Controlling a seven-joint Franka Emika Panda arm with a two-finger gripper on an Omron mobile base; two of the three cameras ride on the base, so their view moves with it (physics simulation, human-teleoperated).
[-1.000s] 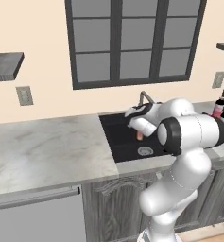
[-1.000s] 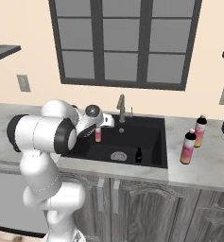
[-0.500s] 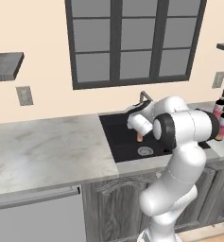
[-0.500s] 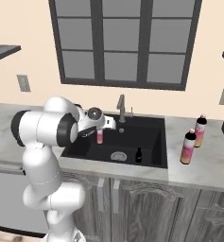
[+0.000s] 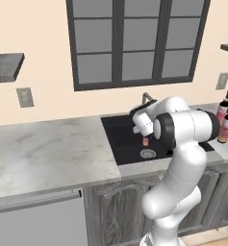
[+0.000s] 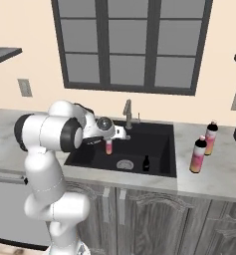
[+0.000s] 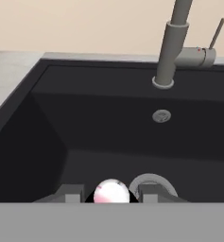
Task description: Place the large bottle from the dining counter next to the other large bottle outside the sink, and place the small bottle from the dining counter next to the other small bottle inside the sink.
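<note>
Pink small bottle (image 6: 109, 147) stays clamped in the gripper (image 6: 110, 141), which has swung further over the black sink (image 6: 159, 168) toward the dark small bottle (image 6: 146, 163) at 4 o'clock of it, so placing comes next.

Sink basin (image 7: 85, 123) matt black, smooth. Faucet (image 7: 172, 45) dull grey metal. Counter (image 5: 43, 153) pale veined marble look, slight sheen. Cabinet doors (image 6: 154, 219) grey wood grain. Small bottle (image 6: 109, 147) glossy pink plastic.
</note>
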